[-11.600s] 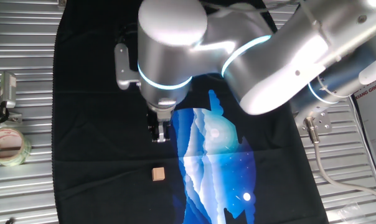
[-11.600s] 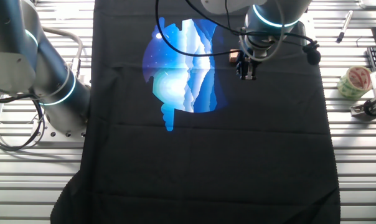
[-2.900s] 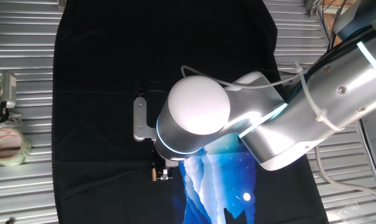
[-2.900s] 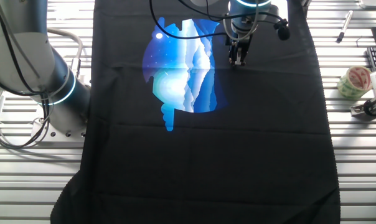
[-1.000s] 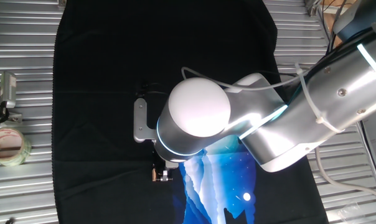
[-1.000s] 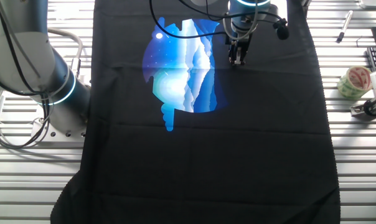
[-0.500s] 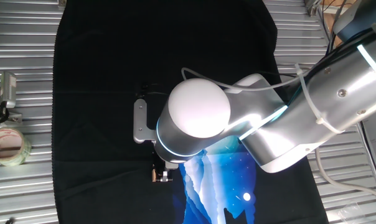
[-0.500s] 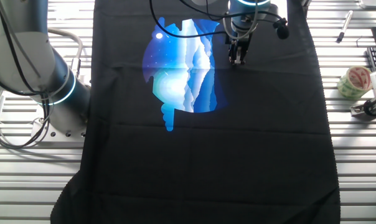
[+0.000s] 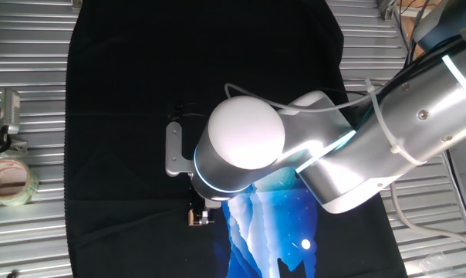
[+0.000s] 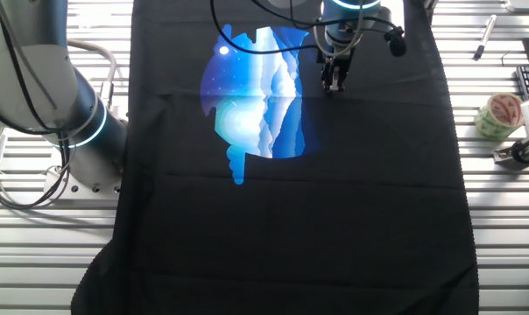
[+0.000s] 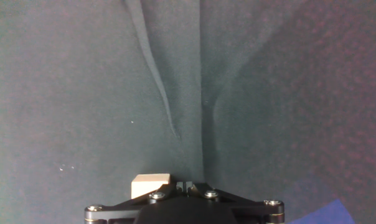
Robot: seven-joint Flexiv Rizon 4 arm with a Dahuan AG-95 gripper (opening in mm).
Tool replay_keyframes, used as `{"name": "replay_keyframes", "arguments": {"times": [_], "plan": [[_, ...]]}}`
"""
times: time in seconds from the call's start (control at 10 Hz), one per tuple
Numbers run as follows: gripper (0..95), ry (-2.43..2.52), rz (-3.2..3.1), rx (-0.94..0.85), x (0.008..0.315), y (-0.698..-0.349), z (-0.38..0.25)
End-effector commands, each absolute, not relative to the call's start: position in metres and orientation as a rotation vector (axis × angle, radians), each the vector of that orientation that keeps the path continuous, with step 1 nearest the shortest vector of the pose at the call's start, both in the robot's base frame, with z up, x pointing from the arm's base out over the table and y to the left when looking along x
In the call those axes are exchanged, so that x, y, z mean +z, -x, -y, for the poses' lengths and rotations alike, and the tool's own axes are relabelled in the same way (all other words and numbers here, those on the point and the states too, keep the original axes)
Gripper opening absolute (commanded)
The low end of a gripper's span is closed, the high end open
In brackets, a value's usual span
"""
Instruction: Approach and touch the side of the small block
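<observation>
Two overheads, opposite sides, share black cloth (image 9: 117, 116); hand view close, facing down.

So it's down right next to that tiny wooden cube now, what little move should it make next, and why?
Probably a slight move back, away from the small block. In the hand view the shut tool sits low on the black cloth with the cube right beside its fingertips; whether they already touch I cannot tell, but only a tiny move back seems needed.

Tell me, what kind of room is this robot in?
Probably a robot lab or workshop. A metal slatted table carries a black cloth, a roll of tape lies at the side, and the hand sits by a small block.
</observation>
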State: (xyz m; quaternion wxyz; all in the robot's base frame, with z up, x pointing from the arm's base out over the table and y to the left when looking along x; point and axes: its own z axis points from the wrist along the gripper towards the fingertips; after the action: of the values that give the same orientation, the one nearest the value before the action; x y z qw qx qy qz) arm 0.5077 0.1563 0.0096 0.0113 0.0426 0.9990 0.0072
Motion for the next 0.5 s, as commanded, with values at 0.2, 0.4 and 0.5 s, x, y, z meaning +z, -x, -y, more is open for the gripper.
{"name": "replay_keyframes", "arguments": {"times": [0.2,0.4,0.5], "plan": [[0.0,-0.099,-3.114,0.029,0.013,-0.506,-0.144],[0.0,-0.075,-3.124,0.04,0.021,-0.504,-0.137],[0.0,-0.069,-3.128,0.056,0.026,-0.504,-0.134]]}}
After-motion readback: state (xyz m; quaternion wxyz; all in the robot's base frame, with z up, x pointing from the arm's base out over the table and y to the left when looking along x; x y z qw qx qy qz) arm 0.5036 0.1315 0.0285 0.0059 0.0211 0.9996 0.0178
